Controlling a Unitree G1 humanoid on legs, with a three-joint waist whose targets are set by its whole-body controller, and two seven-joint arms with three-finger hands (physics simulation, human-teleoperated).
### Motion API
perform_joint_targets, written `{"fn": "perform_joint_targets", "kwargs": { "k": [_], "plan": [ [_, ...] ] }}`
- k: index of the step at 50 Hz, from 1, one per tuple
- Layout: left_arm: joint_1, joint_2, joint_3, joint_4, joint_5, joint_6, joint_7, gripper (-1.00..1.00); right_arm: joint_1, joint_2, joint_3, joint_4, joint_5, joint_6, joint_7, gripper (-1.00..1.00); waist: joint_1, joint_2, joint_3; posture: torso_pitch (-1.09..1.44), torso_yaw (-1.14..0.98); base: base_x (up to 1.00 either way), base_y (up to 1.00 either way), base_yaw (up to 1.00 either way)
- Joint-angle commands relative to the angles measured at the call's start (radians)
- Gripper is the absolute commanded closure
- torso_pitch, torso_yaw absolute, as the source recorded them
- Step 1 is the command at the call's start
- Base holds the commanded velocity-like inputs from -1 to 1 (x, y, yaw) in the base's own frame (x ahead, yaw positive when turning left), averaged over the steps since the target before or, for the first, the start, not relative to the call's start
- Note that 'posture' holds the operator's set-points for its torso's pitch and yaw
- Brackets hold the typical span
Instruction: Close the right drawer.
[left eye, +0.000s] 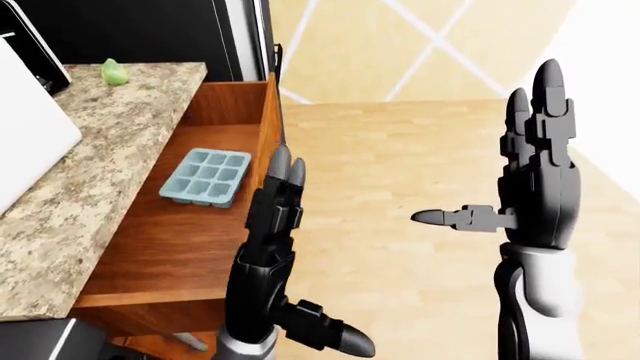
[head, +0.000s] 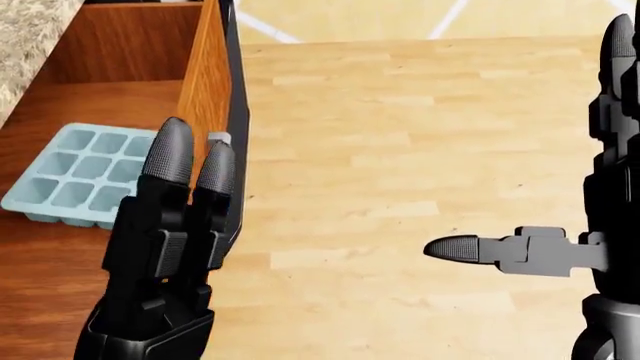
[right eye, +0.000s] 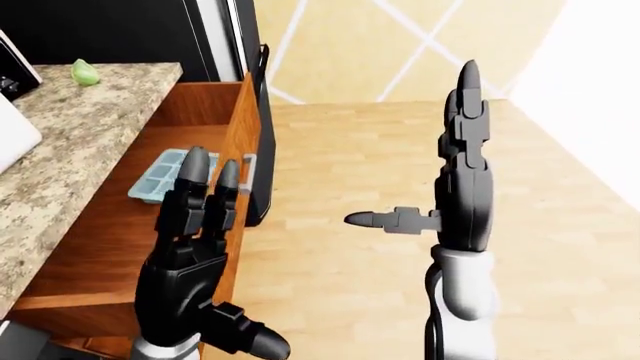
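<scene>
The wooden drawer stands pulled out from under the granite counter, its dark front panel facing the floor side. A pale blue ice cube tray lies inside it. My left hand is open, fingers straight up, raised well above the drawer front, not touching it. It also shows in the head view. My right hand is open and empty, raised over the floor to the right, thumb pointing left.
A small green object lies on the counter's far end. A white appliance sits at the left edge. Dark cabinets stand beyond the counter. Wooden floor spreads to the right of the drawer.
</scene>
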Motion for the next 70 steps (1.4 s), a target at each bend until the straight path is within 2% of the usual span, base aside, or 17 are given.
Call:
{"fn": "perform_joint_targets", "kwargs": {
  "k": [1, 4, 13, 17, 20, 30, 37, 45, 57, 67, 70],
  "plan": [
    [-0.017, -0.003, 0.006, -0.019, -0.015, -0.025, 0.006, -1.0, -0.018, -0.006, -0.005, -0.035, 0.001, -0.023, -0.005, -1.0, 0.0, -0.003, -0.014, 0.0, 0.0, 0.0, 0.0, 0.0],
    [-0.012, -0.006, -0.003, 0.021, -0.038, -0.031, 0.005, -1.0, -0.017, -0.006, -0.003, -0.03, 0.0, -0.026, -0.005, -1.0, -0.001, -0.003, -0.014, 0.0, 0.0, 0.0, 0.0, 0.0],
    [-0.01, -0.007, -0.056, 0.136, -0.001, -0.082, 0.002, -1.0, -0.016, -0.005, -0.001, -0.017, 0.001, -0.039, -0.003, -1.0, -0.001, -0.004, -0.015, 0.0, 0.0, 0.0, 0.0, 0.0],
    [-0.031, -0.016, -0.048, 0.19, -0.023, -0.082, -0.012, -1.0, -0.016, -0.005, -0.001, -0.014, 0.002, -0.04, -0.002, -1.0, 0.0, -0.005, -0.017, 0.0, 0.0, 0.0, 0.0, 0.0],
    [-0.03, -0.021, -0.066, 0.22, -0.003, -0.089, -0.019, -1.0, -0.018, -0.004, 0.003, -0.011, 0.001, -0.039, -0.003, -1.0, -0.001, -0.005, -0.017, 0.0, 0.0, 0.0, 0.0, 0.0],
    [-0.066, -0.052, -0.076, 0.383, -0.009, -0.099, -0.069, -1.0, -0.015, -0.002, 0.005, 0.011, -0.002, -0.058, -0.006, -1.0, -0.001, -0.009, -0.017, 0.0, 0.0, 0.0, 0.0, 0.0],
    [-0.062, -0.063, -0.079, 0.413, -0.009, -0.099, -0.067, -1.0, -0.012, -0.001, 0.006, 0.01, -0.002, -0.059, -0.007, -1.0, -0.002, -0.011, -0.018, 0.0, 0.0, 0.0, 0.0, 0.0],
    [-0.066, -0.093, -0.061, 0.484, 0.036, -0.165, 0.054, -1.0, -0.013, 0.0, 0.007, 0.013, -0.005, -0.061, -0.009, -1.0, -0.003, -0.013, -0.019, 0.0, 0.0, 0.0, 0.0, 0.0],
    [-0.093, -0.121, -0.019, 0.562, 0.062, -0.143, 0.157, -1.0, -0.012, 0.0, 0.005, 0.016, -0.003, -0.068, -0.012, -1.0, -0.004, -0.013, -0.018, 0.0, 0.0, 0.0, 0.0, 0.0],
    [-0.135, -0.146, 0.049, 0.635, 0.046, -0.102, 0.213, -1.0, -0.013, 0.0, 0.006, 0.013, -0.003, -0.064, -0.014, -1.0, -0.007, -0.012, -0.018, 0.0, 0.0, 0.0, 0.0, 0.0],
    [-0.148, -0.155, 0.076, 0.642, 0.05, -0.084, 0.258, -1.0, -0.016, -0.001, 0.006, 0.008, -0.004, -0.056, -0.014, -1.0, -0.007, -0.013, -0.019, 0.0, 0.0, 0.0, 0.0, 0.0]
  ]
}}
